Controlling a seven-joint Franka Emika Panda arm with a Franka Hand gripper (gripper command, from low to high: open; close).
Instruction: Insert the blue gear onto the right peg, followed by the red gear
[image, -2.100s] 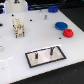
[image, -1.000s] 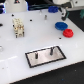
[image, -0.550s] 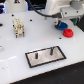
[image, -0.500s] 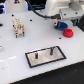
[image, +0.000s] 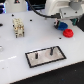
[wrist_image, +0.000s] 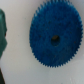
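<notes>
Two seconds ago my gripper (image: 61, 22) was higher up in the exterior view; now it has come down at the upper right of the frame, right over the blue gear (wrist_image: 55, 38). My arm hides part of that gear there, but the wrist view shows it big and flat on the white table (image: 15, 55). I cannot tell if my fingers are apart or together. The red gear (image: 68, 33) lies just beside my gripper. The right peg (image: 50, 50) stands on its plate (image: 45, 56), lower middle.
</notes>
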